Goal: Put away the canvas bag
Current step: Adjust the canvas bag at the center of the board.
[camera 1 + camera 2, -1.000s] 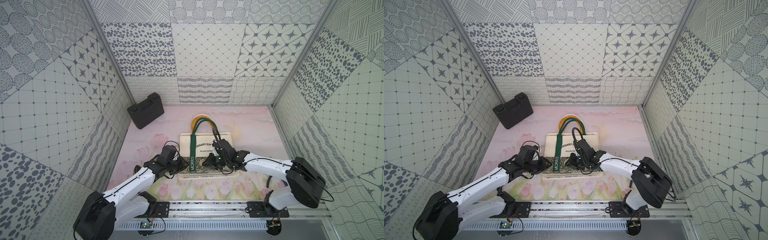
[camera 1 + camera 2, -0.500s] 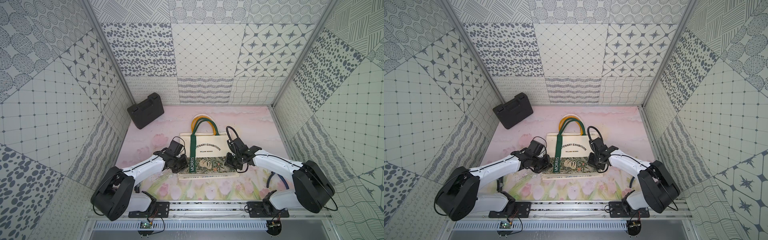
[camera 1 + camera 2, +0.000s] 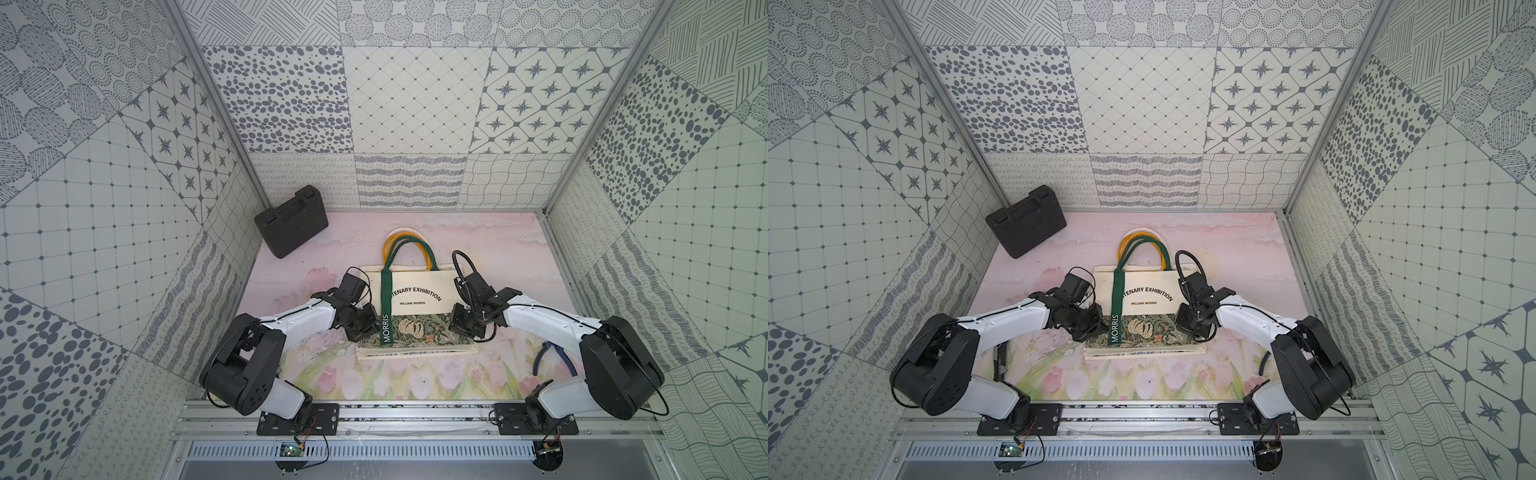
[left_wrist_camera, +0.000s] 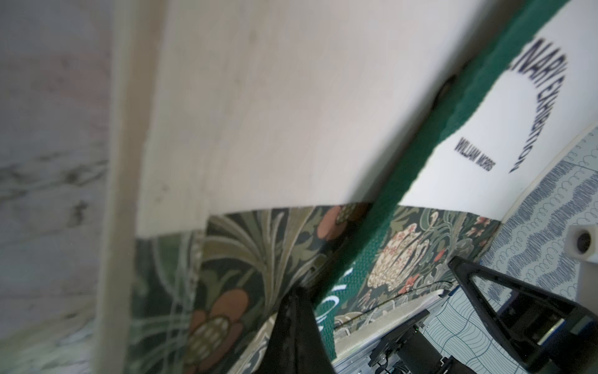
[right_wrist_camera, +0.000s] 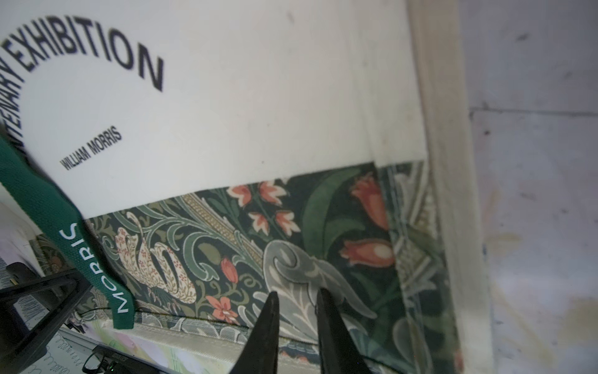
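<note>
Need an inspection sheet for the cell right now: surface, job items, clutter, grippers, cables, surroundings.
Surface: pink floral mat, flat, light stains.
Job's things: canvas bag lies flat mid-mat, handles toward the back wall.
Clutter: black case in the back left corner.
Grippers: left gripper shut at the bag's left edge, grip on fabric unconfirmed; right gripper slightly open over the floral band.
Cables: black cable loop on the right wrist, beside the bag.
Surroundings: patterned wall panels on three sides.
</note>
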